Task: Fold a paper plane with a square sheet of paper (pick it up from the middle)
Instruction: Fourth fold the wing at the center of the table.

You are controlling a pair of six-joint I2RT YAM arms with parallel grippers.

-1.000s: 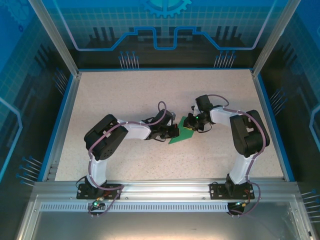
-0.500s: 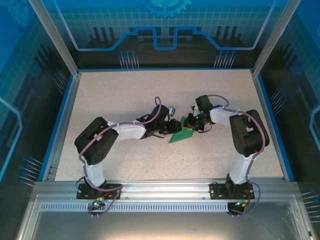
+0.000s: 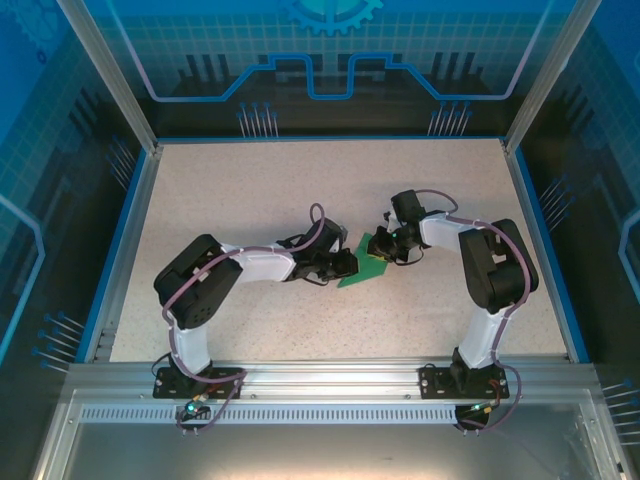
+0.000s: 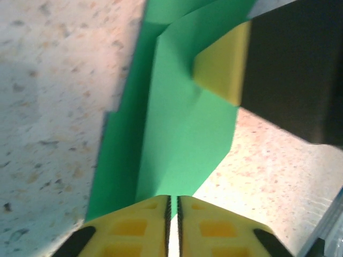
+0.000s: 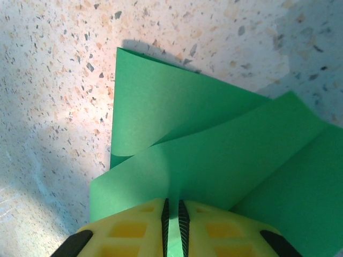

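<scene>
The square sheet of paper (image 3: pixel 358 272) is green and folded into overlapping layers, at mid-table between both arms. My left gripper (image 3: pixel 347 263) meets it from the left. In the left wrist view its jaws (image 4: pixel 172 197) are nearly shut over the edge of the paper (image 4: pixel 182 123), which stands up as a creased flap. My right gripper (image 3: pixel 385 250) holds down the far right side. The right wrist view has its jaws (image 5: pixel 172 201) slightly open on a fold of the paper (image 5: pixel 214 155), with layers fanning out over the table. One of the right gripper's yellow fingertips (image 4: pixel 222 64) presses the sheet in the left wrist view.
The speckled tabletop (image 3: pixel 250 190) is bordered by a blue rim (image 3: pixel 128 240) and clear walls. An aluminium rail (image 3: pixel 320 375) with both arm bases runs along the near edge. Open room lies behind and in front of the paper.
The left arm stretched toward the far right over the paper half a second ago, then drew back to about where it was. The right arm and the paper have barely moved.
</scene>
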